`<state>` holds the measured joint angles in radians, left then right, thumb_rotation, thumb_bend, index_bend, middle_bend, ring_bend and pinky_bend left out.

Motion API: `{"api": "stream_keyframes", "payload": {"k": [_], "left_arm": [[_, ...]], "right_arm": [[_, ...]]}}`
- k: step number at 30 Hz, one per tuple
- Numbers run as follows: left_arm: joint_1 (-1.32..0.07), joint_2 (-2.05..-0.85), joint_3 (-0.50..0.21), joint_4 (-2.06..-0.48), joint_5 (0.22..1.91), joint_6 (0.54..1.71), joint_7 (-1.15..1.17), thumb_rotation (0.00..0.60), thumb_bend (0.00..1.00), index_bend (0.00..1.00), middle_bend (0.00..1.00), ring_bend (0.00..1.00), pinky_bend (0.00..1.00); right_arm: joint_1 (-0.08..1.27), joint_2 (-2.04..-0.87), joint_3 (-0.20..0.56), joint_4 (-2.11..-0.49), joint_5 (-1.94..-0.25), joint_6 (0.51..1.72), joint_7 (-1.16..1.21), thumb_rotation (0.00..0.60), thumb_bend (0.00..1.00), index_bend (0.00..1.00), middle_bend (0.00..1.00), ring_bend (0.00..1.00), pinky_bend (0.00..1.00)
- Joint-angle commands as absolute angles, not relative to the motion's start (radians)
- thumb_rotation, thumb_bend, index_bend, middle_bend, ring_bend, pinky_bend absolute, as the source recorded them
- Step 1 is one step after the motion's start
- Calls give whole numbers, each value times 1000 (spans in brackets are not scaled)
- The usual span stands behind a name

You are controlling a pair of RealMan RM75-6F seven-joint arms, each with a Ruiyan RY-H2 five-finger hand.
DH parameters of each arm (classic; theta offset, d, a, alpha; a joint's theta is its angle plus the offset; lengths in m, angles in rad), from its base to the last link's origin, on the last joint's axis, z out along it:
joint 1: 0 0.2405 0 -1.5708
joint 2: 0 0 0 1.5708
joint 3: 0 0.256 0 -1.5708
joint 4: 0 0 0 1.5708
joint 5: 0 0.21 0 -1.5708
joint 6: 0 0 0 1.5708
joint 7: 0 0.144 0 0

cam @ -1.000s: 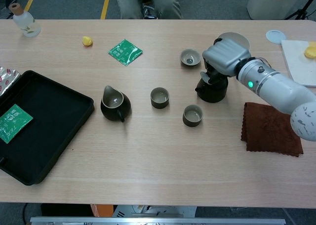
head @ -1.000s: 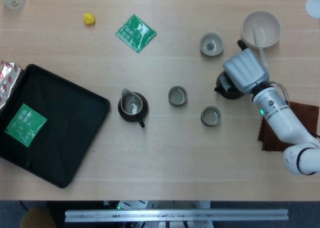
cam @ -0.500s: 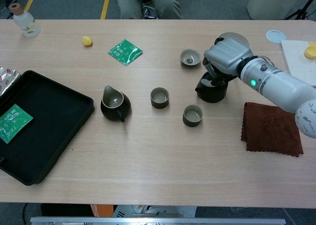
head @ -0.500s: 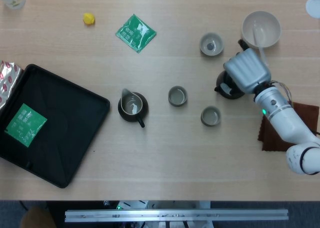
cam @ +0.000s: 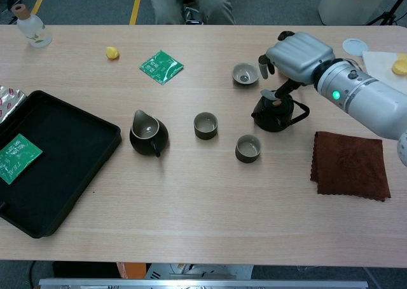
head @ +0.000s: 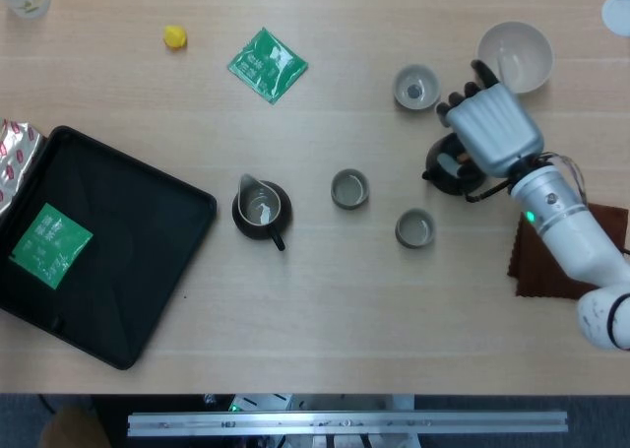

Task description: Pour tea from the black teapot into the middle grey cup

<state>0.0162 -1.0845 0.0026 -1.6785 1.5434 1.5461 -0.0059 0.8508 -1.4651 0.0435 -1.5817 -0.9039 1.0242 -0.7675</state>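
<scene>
The right hand [cam: 297, 53] hovers spread, holding nothing, over the squat black teapot [cam: 275, 114], standing at the middle grey ceramic cup's [cam: 205, 124] three o'clock. Draw the hand back, clear of the handle.

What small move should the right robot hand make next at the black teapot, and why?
Probably draw the right robot hand back, clear of the handle of the black teapot. The hand hangs above the pot with fingers apart and holds nothing, and the teapot stands upright on the light wooden table, so the hand is free to move away.
</scene>
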Motion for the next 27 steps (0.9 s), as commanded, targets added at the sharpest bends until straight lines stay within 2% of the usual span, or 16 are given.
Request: {"api": "stream_keyframes", "payload": {"k": [1,2,4,9,15,27], "left_arm": [[10,-1082,-1,-1679,1539,1537,-3,600,267,93,166,70,72],[7,-1080,-1,-1681,1536,1532,-1,600,267,93,166,70,72],[1,-1074,0,-1687,1530,1516,6,600,267,93,166,70,72],[-16,-1074,-6,-1698,1523,1494,30,600,266,93,165,70,72],[-26,-1109,-25,-1677,1533,1520,65,600,267,93,165,70,72],[-23,-1158,-13,-1641,1591,1565,86,600,266,93,165,70,72]], "right_arm": [[795,-1412,42,-1648,-973,1123,-732,552,325,408,445,320,109],[780,-1397,38,-1660,-989,1147,-726,586,325,409,456,321,109],[745,-1360,29,-1689,-1016,1200,-717,600,325,421,465,324,110],[639,-1286,3,-1737,-1095,1335,-657,600,325,457,477,336,129],[515,-1217,-32,-1765,-1179,1469,-590,600,324,475,499,362,141],[283,-1155,-99,-1770,-1275,1642,-476,600,325,478,505,369,141]]}}
